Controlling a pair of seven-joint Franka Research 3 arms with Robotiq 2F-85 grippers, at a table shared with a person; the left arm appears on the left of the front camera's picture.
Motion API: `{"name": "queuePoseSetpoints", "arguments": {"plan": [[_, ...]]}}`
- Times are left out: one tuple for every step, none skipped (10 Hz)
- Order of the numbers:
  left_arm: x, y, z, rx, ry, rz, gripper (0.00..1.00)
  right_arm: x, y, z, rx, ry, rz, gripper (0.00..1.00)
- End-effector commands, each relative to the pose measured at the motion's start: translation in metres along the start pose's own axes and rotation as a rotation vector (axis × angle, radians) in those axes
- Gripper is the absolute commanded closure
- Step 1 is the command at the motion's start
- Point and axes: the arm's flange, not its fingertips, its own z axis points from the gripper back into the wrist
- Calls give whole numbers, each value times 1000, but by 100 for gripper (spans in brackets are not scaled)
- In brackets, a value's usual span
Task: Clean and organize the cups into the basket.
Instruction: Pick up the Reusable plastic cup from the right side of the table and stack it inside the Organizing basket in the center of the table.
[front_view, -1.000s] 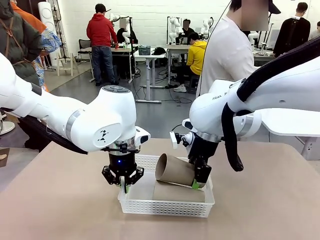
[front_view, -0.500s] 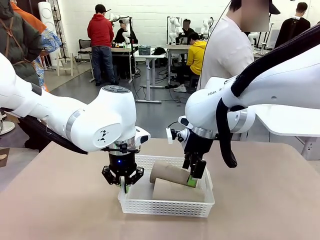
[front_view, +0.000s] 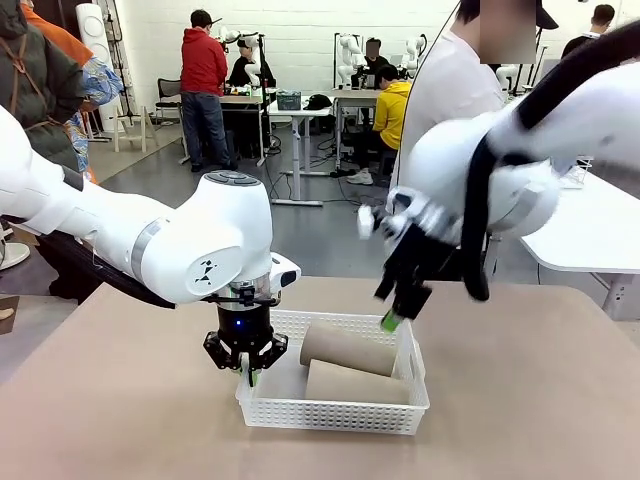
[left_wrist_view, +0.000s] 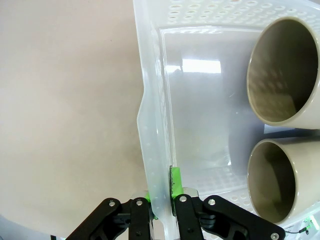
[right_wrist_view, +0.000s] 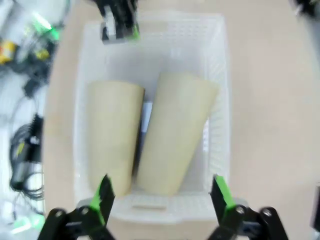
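Note:
Two tan cups lie side by side in the white basket (front_view: 330, 415), one at the back (front_view: 350, 347) and one at the front (front_view: 355, 384). My left gripper (front_view: 247, 372) is shut on the basket's left wall. In the left wrist view that gripper (left_wrist_view: 162, 192) pinches the wall (left_wrist_view: 150, 125), with both cup mouths (left_wrist_view: 285, 75) (left_wrist_view: 272, 180) facing it. My right gripper (front_view: 395, 318) hangs open above the basket's right end, holding nothing. In the right wrist view its fingers (right_wrist_view: 162, 187) spread wide over the two cups (right_wrist_view: 112, 132) (right_wrist_view: 175, 130).
A person in a white top (front_view: 450, 100) stands at the table's far side. Bare tan tabletop (front_view: 120, 400) lies to the left and right of the basket. The right wrist view is blurred and shows my left gripper (right_wrist_view: 120, 25) at the basket's far end.
My right gripper opened and let go of the rear cup, which settled flat in the basket. The right arm then rose up and away. The left gripper has not moved.

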Motion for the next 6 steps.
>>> {"name": "queuePoseSetpoints", "arguments": {"plan": [[0,0,1,2,-6,6,100,-53,32,77,-11,-286,19,0],[0,0,1,2,-6,6,100,-84,41,117,43,-477,63,0],[0,0,1,2,-6,6,100,-132,47,157,139,-699,108,0],[0,0,1,2,-6,6,100,-179,45,182,152,-846,111,0],[0,0,1,2,-6,6,100,-223,40,189,140,-925,53,0],[0,0,1,2,-6,6,100,-259,37,184,142,-956,4,0]]}}
